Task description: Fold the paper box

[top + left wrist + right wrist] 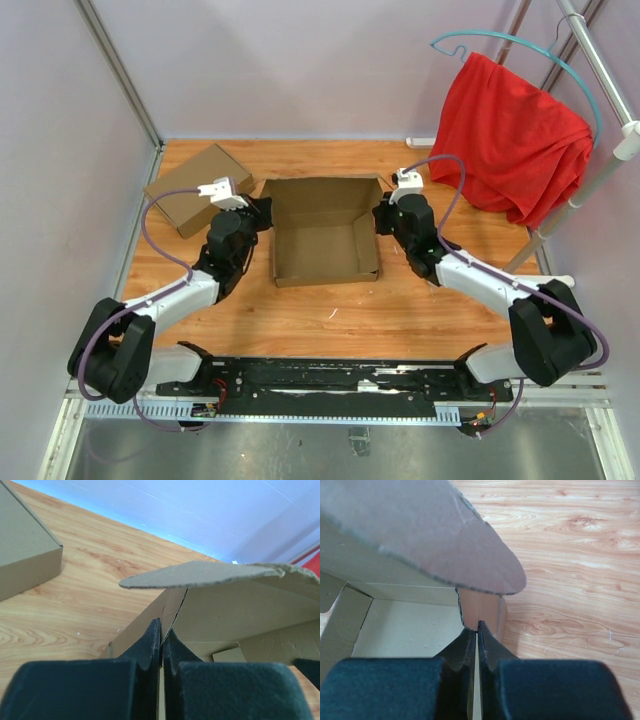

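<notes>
The wooden table [330, 320] carries everything. Off its far right corner a red cloth [510, 140] hangs from a rack. The paper box [325, 235] sits at the middle of the table, a little toward the far edge. It is an open brown tray with its four walls standing and its lid panel rising from the far wall. Near the far left corner lies a second, closed cardboard box [195, 188], close beside the tray and the left gripper. The tray lies directly between the two arms, and each is equally near its own side. The left gripper [262, 213] is at the left wall close to the far corner, and the right gripper [380, 215] is at the matching spot on the right wall. The wrist views show each pair of dark fingers pressed together with only the thin top edge of a side wall between them, so both are clamped on the box. A rounded lid ear [200, 574] overhangs each pinch from the far side. The hinge crease runs left to right along the far wall, parallel to the line between the grippers. My judgement is that the lid has yet to swing toward the near edge. The ears would then have to drop inside the very walls now pinched, and the fingers sit in their path.
</notes>
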Robot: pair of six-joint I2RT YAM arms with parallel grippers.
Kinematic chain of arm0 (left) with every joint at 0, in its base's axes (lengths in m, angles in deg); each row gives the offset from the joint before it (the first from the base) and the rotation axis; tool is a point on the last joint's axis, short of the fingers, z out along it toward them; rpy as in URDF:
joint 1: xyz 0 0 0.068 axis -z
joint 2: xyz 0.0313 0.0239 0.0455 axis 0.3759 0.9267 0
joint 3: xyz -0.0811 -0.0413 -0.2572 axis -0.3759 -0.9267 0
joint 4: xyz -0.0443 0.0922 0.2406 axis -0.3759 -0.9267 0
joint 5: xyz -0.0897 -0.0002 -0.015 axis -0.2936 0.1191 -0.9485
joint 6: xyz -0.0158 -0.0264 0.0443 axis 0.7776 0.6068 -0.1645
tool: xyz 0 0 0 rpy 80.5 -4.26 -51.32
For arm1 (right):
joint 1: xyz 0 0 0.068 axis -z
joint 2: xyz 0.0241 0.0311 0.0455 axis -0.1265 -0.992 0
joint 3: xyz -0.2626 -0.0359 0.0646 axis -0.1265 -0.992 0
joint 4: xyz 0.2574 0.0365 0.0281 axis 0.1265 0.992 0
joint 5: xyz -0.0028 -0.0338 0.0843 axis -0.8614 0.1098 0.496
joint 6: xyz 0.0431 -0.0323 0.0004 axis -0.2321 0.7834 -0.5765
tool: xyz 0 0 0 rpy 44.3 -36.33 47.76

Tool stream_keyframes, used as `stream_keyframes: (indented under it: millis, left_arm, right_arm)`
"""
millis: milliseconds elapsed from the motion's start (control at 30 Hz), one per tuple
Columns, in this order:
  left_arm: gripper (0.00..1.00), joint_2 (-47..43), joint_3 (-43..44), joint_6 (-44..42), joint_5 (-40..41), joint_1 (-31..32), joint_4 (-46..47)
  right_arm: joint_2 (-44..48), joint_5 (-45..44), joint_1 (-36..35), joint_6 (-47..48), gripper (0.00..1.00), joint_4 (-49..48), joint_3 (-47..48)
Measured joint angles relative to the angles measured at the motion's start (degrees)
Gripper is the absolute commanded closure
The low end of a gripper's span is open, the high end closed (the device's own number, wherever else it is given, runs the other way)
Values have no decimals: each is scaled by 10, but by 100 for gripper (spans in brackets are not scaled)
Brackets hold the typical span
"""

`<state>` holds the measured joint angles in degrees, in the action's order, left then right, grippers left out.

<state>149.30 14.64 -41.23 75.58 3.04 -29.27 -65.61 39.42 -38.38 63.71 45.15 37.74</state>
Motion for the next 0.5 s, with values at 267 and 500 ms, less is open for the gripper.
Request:
stream_keyframes:
  millis: [267,500]
  left_arm:
    - [100,-34,-45,17,0,14,20]
    - [100,-55,-74,27,14,37,30]
  right_arm:
    - [26,-4,-16,-13,99,-20,-41]
    - [38,-33,-52,-17,99,-27,-75]
